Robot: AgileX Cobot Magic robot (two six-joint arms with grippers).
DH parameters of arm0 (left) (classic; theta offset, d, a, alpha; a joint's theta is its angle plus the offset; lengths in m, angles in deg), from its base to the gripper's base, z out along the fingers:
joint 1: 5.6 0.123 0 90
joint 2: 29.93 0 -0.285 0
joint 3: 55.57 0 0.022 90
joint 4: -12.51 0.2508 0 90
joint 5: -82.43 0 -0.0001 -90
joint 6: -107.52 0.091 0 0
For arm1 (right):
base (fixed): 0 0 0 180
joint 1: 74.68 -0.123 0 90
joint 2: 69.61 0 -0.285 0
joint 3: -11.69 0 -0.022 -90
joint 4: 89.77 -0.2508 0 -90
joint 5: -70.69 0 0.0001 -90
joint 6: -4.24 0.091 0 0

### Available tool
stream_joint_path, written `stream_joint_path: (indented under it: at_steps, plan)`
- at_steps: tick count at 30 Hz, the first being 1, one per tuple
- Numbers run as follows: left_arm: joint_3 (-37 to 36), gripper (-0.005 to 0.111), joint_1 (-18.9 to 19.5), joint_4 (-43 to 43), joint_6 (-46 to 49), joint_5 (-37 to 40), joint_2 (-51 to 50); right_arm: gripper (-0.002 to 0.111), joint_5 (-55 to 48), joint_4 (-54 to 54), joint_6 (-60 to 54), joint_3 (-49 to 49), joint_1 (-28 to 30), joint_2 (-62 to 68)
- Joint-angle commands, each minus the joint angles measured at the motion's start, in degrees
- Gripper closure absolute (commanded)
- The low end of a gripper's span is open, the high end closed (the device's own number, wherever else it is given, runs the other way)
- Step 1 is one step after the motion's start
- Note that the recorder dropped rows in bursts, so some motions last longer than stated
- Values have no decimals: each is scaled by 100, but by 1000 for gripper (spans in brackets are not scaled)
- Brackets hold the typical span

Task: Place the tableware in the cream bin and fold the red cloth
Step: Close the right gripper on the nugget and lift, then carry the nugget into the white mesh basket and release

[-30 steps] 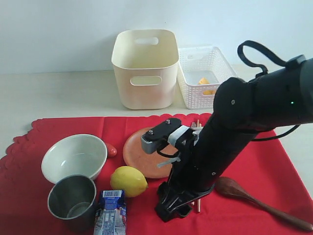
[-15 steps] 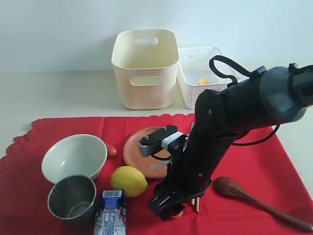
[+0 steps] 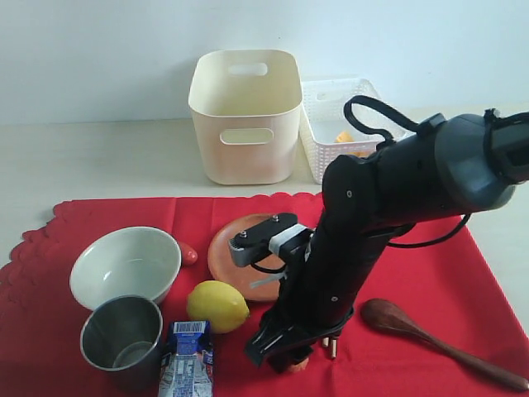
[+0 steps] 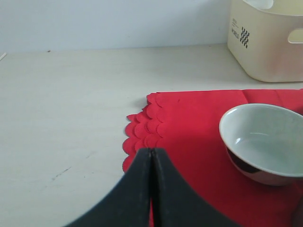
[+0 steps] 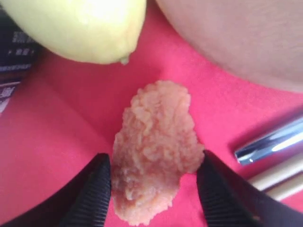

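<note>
My right gripper [image 5: 154, 157] is closed, low over the red cloth [image 3: 99, 217], its jaws gripping a tan crumbed food piece [image 5: 154, 151]. In the exterior view the right gripper [image 3: 285, 360] is at the cloth's front, beside the lemon [image 3: 216, 305]. The brown plate [image 3: 238, 248], pale bowl [image 3: 124, 265], steel cup [image 3: 122, 339] and dark wooden spoon [image 3: 438, 335] lie on the cloth. The silver knife [image 5: 272, 141] and chopsticks [image 5: 277, 179] lie just beside the jaws. The cream bin [image 3: 245, 116] stands behind. My left gripper [image 4: 151, 152] is shut and holds nothing, over the cloth's scalloped edge [image 4: 142, 132] near the bowl [image 4: 262, 142].
A white lattice basket [image 3: 343, 124] with orange food inside stands right of the cream bin. A milk carton [image 3: 187, 357] sits by the cup, and a small red item [image 3: 189, 254] lies between bowl and plate. The right arm hides part of the plate.
The right arm has shifted a little left and lower, and its jaws have narrowed around the crumbed food piece. The left gripper has not moved.
</note>
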Motion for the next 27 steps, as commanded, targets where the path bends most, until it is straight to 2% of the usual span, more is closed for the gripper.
stream_joint_path:
  at_steps: [1,6,13,21,27]
  plan:
    - [-19,107,0,-66,9,-45,39,108,-89,142,35,-13,-21,-504]
    - [-19,107,0,-66,9,-45,39,108,-154,748,515,-13,-10,-1205]
    - [-19,107,0,-66,9,-45,39,108,56,2286,1758,-13,90,-1955]
    - [-19,107,0,-66,9,-45,39,108,536,2242,1794,-51,1057,-2089]
    - [-19,107,0,-66,9,-45,39,108,539,2091,1794,-694,1674,-1801]
